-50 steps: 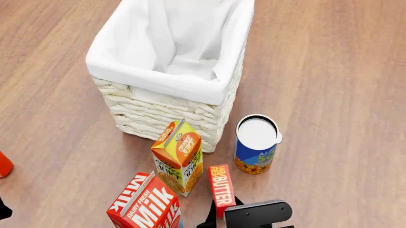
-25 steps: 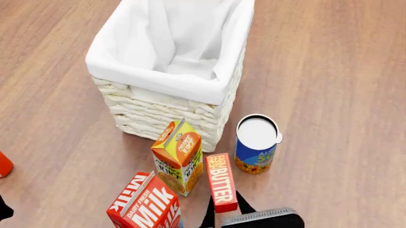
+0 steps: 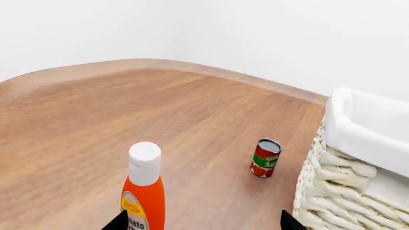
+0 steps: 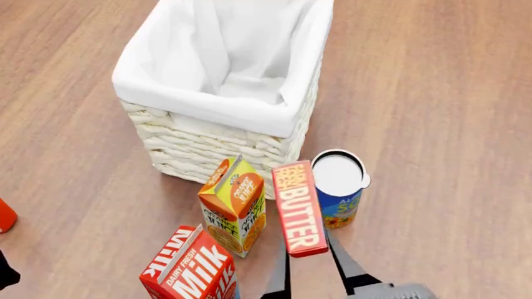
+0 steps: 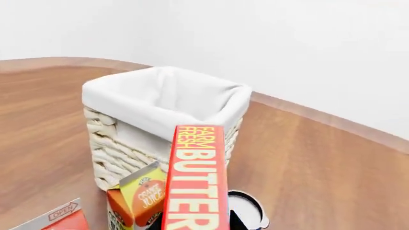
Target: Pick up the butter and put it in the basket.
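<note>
Right end effector (image 4: 309,265) has the butter (image 4: 299,208) clamped at its lower end, dark fingers (image 4: 342,261) either side of the box, long axis roughly upright, so most of it sticks up past the grip. It's clear of the table (image 4: 432,112), hanging above the gap between the orange juice carton (image 4: 234,204) and the blue can (image 4: 337,187), just in front of the basket (image 4: 224,93). Holding it by the end looks deliberate: it keeps the fingers out of the clutter and lets the box go in end-first. The right wrist view puts the butter's top about level with the basket's cloth rim, so I'd say it needs more height before moving over. Milk carton (image 4: 189,268) sits near the robot, not in the path. Left end effector (image 3: 201,223): only two dark tips spread wide apart, nothing between them, parked near a ketchup bottle (image 3: 143,191) and tomato can (image 3: 265,158).
</note>
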Available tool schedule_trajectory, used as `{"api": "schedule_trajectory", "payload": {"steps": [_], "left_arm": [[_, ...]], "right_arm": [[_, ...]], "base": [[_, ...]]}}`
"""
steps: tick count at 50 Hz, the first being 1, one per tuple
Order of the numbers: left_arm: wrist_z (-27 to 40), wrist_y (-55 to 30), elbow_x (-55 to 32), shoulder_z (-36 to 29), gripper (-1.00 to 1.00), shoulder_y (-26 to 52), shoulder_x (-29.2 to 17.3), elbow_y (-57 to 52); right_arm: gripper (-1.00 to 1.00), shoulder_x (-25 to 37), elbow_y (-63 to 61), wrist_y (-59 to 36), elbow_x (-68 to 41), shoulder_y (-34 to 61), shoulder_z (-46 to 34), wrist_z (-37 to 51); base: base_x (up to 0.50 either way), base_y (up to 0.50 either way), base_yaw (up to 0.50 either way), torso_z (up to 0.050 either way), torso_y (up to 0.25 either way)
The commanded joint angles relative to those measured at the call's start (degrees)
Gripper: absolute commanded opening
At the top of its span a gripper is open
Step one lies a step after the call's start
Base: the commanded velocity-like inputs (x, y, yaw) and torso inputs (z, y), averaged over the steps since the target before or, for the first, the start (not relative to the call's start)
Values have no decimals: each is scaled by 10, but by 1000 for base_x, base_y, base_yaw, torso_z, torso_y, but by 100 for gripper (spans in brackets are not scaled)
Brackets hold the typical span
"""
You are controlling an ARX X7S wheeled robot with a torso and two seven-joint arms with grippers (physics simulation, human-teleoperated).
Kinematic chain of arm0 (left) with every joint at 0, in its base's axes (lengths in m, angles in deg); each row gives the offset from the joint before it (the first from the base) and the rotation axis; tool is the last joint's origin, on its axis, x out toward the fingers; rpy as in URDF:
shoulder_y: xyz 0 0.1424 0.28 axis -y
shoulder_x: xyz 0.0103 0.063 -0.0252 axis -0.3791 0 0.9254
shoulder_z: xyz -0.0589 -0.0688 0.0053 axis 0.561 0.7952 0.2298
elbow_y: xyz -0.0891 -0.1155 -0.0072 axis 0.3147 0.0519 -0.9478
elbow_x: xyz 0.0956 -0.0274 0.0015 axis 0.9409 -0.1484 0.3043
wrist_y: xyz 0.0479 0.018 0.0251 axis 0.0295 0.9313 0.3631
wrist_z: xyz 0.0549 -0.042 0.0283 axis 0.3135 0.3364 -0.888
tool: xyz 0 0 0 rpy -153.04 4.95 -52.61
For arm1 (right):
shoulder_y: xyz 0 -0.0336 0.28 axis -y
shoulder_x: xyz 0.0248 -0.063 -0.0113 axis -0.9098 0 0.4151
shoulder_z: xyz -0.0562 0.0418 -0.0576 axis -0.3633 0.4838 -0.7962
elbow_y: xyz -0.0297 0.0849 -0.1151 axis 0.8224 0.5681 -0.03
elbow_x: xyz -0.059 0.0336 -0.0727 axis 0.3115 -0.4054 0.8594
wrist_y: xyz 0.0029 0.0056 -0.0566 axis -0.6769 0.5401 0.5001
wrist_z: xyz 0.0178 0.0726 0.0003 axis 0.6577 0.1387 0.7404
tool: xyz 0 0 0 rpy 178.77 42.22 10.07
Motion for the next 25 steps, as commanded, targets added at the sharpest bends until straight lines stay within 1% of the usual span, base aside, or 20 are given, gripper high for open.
{"api": "schedule_trajectory", "payload": {"steps": [1, 3, 5, 9, 12, 15, 19, 25], "left_arm": [[0, 2, 0, -2, 100, 3, -1, 4], [0, 2, -1, -2, 100, 2, -2, 3], [-1, 4, 1, -3, 100, 3, -1, 5], [0, 4, 1, -3, 100, 2, -2, 5], [0, 5, 2, -4, 100, 2, -2, 6], [0, 6, 2, -4, 100, 1, -2, 6], [-1, 8, 2, -5, 100, 1, -2, 7], [1, 7, 1, -5, 100, 2, -3, 7]], "right_arm": [[-100, 28, -117, -73, -5, 3, 66, 27], [-100, 41, -118, -71, -22, 4, 76, 41], [-100, 69, -119, -63, -62, 10, 84, 73], [-100, 141, -118, -48, -157, 48, 68, 162], [-100, 203, -119, -56, -246, 119, 33, 244], [-100, 244, -118, -53, -315, 176, 4, 298], [-100, 274, -116, -48, -365, 214, 1, 324], [-100, 305, -100, -10, -400, 209, 39, 319]], "base": [[0, 0, 0, 0, 0], [0, 0, 0, 0, 0], [0, 0, 0, 0, 0], [0, 0, 0, 0, 3], [0, 0, 0, 5, 0], [0, 0, 0, 0, 0], [0, 0, 0, 0, 3], [0, 0, 0, 0, 0]]}}
